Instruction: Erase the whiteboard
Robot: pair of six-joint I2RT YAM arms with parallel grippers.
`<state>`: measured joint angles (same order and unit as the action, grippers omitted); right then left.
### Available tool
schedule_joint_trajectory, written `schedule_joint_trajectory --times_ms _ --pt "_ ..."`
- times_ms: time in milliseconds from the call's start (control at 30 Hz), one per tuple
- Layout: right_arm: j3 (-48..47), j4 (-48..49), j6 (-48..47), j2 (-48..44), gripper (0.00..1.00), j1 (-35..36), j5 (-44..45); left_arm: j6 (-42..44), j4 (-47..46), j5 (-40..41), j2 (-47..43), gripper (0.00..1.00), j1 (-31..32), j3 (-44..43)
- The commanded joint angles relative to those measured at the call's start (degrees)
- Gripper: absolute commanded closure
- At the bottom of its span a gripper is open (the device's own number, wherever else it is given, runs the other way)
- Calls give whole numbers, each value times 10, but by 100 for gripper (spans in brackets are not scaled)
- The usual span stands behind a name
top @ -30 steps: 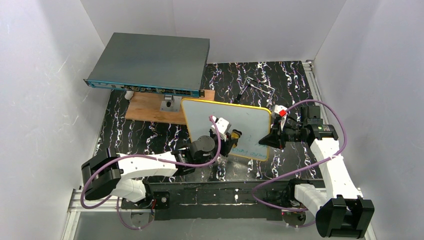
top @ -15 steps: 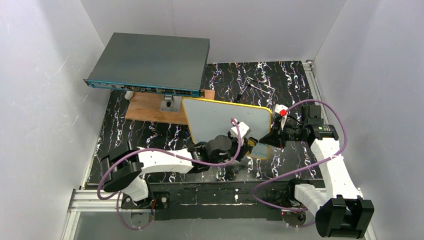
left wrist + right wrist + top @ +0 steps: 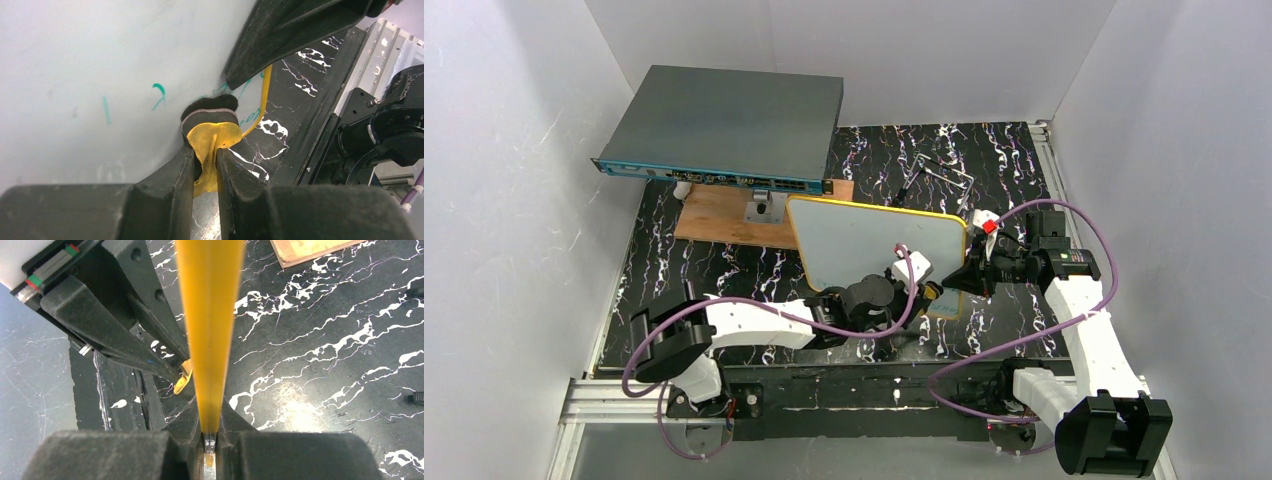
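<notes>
The whiteboard [image 3: 864,240], white with a yellow-orange frame, is held tilted above the table. My right gripper [image 3: 964,278] is shut on its right edge; the frame [image 3: 210,315] runs edge-on between the jaws in the right wrist view. My left gripper [image 3: 922,292] is shut on a small yellow eraser with a dark felt pad [image 3: 210,112]. The pad presses on the board's lower right corner. The board [image 3: 100,75] still shows faint green marks [image 3: 159,95] near the pad.
A large dark-grey flat box [image 3: 724,130] stands at the back left, partly over a brown wooden board [image 3: 724,222]. A thin metal tool [image 3: 939,170] lies at the back. White walls close in both sides. The table [image 3: 724,270] is black marble-patterned.
My left gripper has swept the eraser from the board's lower middle to its lower right corner. The green writing there is only partly wiped. The right gripper and board have stayed put.
</notes>
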<state>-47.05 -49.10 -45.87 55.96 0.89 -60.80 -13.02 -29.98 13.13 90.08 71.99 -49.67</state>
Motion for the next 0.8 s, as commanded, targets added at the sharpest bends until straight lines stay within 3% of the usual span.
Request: schedule_joint_trajectory --times_ms 0,300,767 --pt "6 -68 -2 0 99 12 41 19 11 51 -49 100 -5 16" --pt "6 -69 -2 -1 99 12 41 24 -7 82 -109 100 -9 57" --pt "6 -68 -3 -1 99 12 41 -48 -41 54 -139 100 -26 100"
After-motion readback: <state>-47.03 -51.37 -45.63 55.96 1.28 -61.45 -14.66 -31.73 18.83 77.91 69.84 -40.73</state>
